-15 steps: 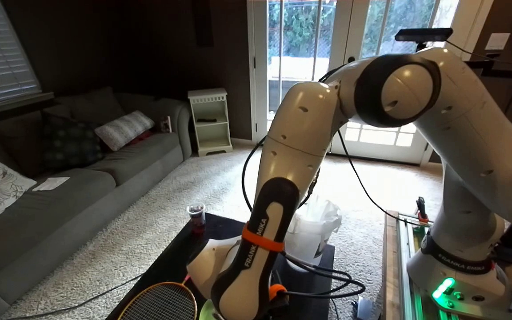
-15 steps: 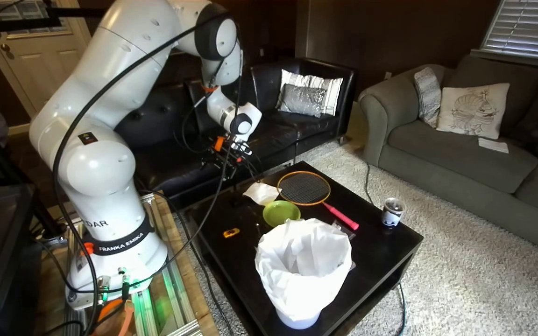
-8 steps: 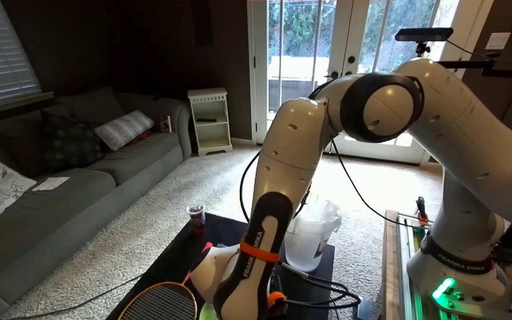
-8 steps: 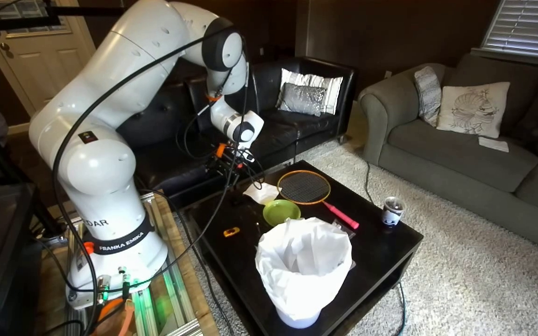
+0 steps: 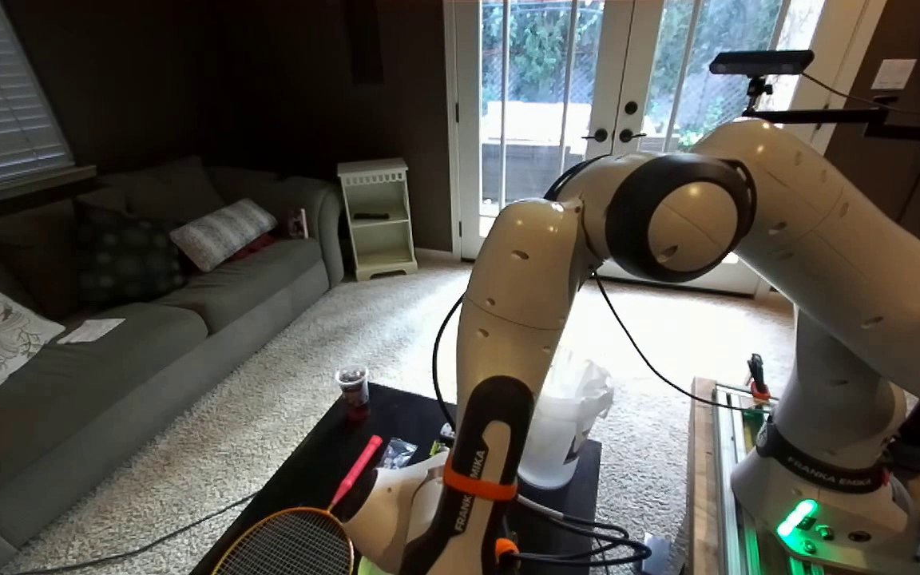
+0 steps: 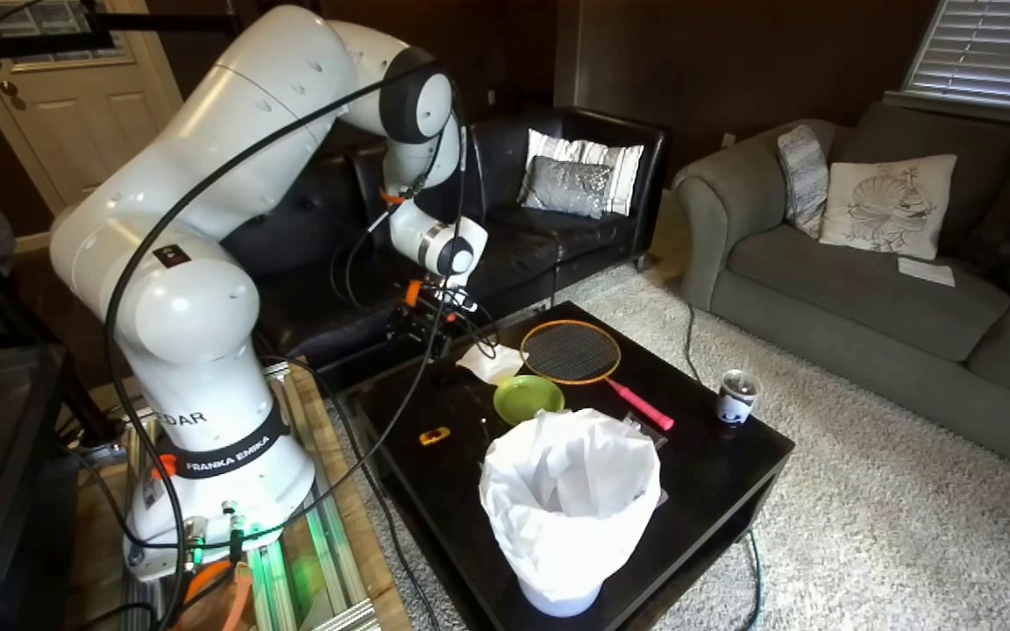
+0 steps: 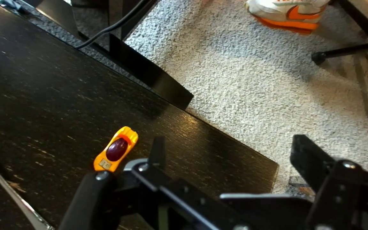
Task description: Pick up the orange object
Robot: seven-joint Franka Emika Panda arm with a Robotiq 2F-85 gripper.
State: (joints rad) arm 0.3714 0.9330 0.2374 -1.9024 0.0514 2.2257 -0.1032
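Lowered the arm [image 6: 242, 123] since a second ago, with gripper [image 7: 229, 148] spread wide, empty. Probably mid-approach; next, shift above the orange object [image 7: 116, 149] on the table [image 7: 43, 95], then descend astride its narrow width. In the wrist view, slants lengthwise lower left to upper right; hard to tell front from back.

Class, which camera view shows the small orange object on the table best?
The wrist view: there the orange object looks largest, its markings clear. In an exterior view the orange object looks tiny; in an exterior view crossed by the arm up close, it cannot be seen.
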